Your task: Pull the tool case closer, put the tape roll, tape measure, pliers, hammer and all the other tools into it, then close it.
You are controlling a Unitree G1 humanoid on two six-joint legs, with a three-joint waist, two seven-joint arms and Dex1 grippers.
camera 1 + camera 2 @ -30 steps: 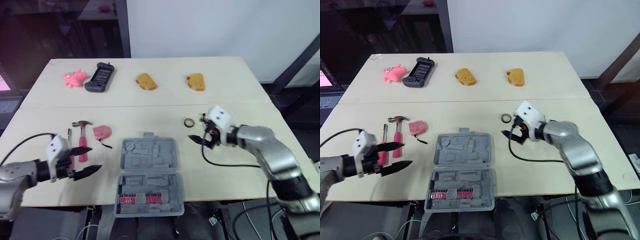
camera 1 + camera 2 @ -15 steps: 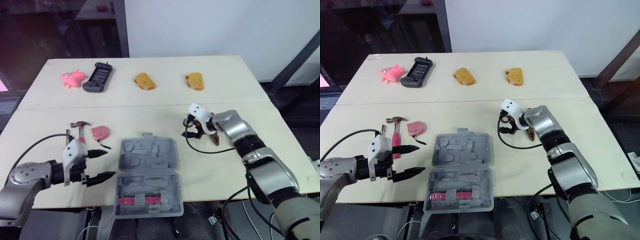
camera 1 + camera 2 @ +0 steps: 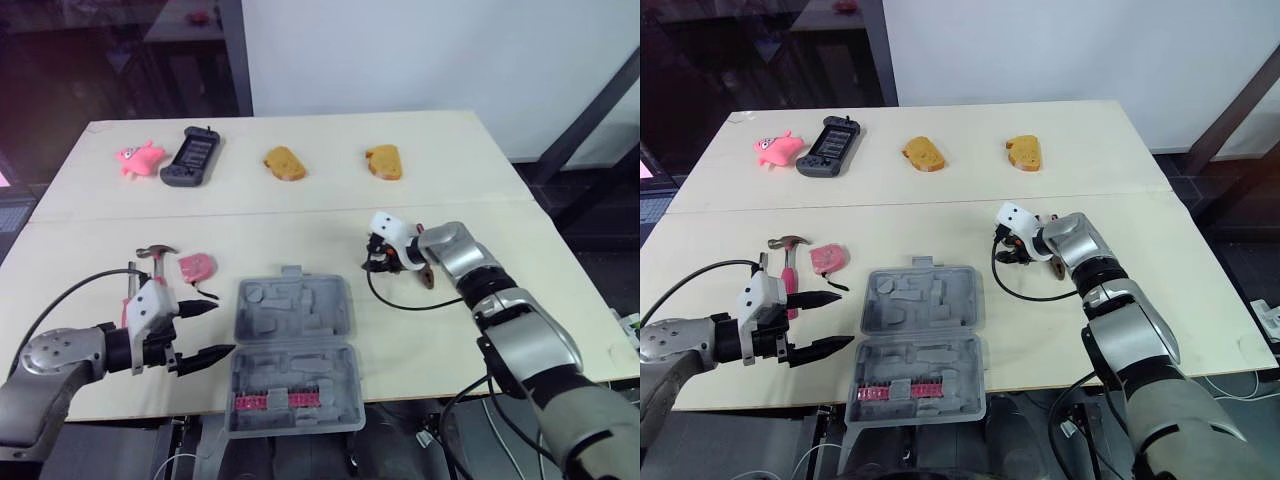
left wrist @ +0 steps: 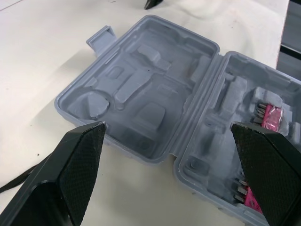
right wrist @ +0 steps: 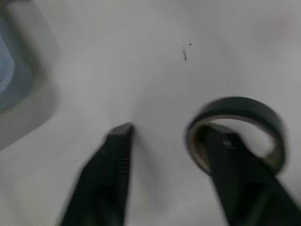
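1. The left hand [image 3: 207, 331] is hovering just beside the left edge of the tool case [image 3: 295, 312]. Its two black fingers are spreading wide and gripping nothing.
2. The tool case is lying open and flat at the near edge of the worktop [image 3: 330, 215]. Its grey moulded halves are facing up, and red bits [image 3: 270, 401] are sitting in the near half.
3. The right hand [image 5: 169, 129] is hanging low over the worktop, off the case's far right corner, with its fingers parted.
4. One fingertip [image 5: 230, 160] is overlapping the hole of the black tape roll [image 5: 240, 107] while the other is standing outside the ring, so the roll is lying unpinched on the worktop.
5. The hammer [image 3: 160, 265] and the pink tape measure [image 3: 197, 266] are lying side by side left of the case, just beyond the left hand.
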